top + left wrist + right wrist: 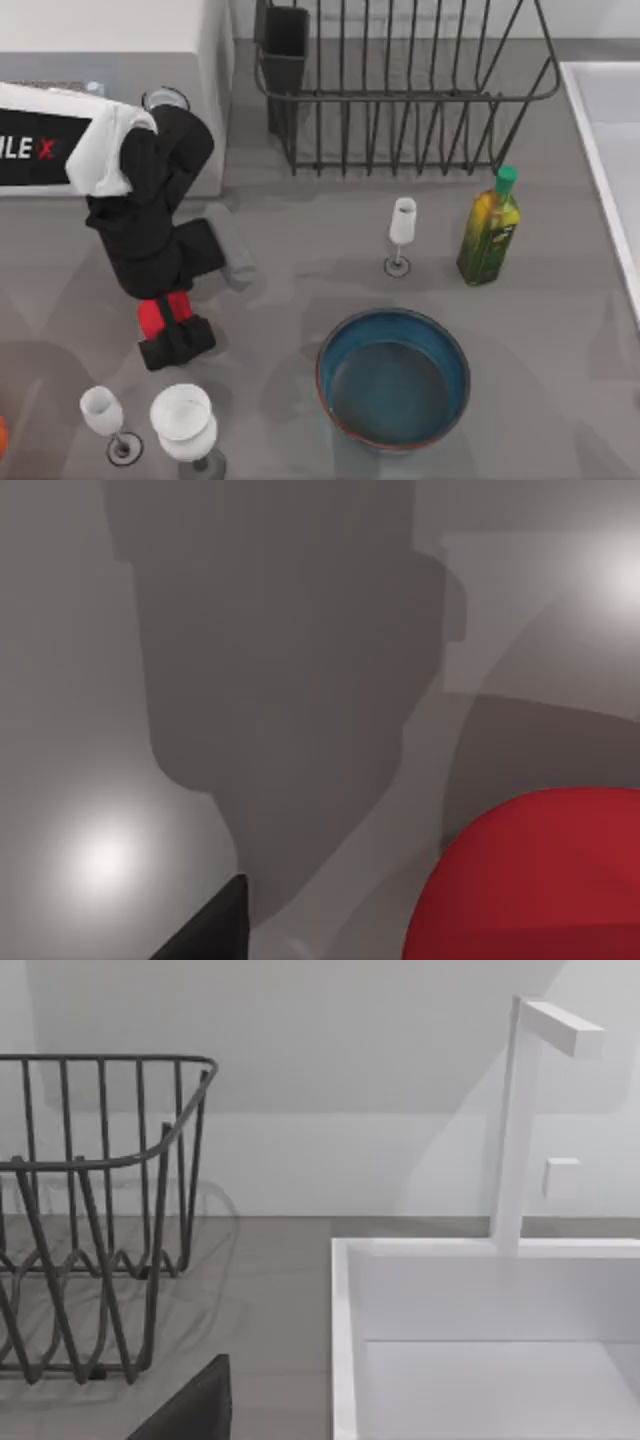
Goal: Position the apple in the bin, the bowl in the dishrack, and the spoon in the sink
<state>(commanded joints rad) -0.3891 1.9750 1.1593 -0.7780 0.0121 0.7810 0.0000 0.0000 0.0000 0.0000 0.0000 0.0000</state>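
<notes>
The red apple [150, 318] lies on the grey table at the left, under my left gripper [172, 335], which points down over it. In the left wrist view the apple [530, 880] is very close, and a strip of table separates it from one dark finger [205, 930], so the gripper is open. The blue bowl [393, 378] sits empty at the front centre. The black wire dishrack [400, 90] stands at the back, and the pale sink [610, 150] is at the right edge. My right arm is parked facing the dishrack [100, 1210] and sink [480, 1340]. The spoon and bin are out of view.
A white microwave [110, 40] stands behind the left arm. One wine glass [400, 235] and an oil bottle [490, 228] stand between rack and bowl. Two more glasses [105, 420] [183, 420] stand just in front of the left gripper. An orange thing [2, 435] sits at the left edge.
</notes>
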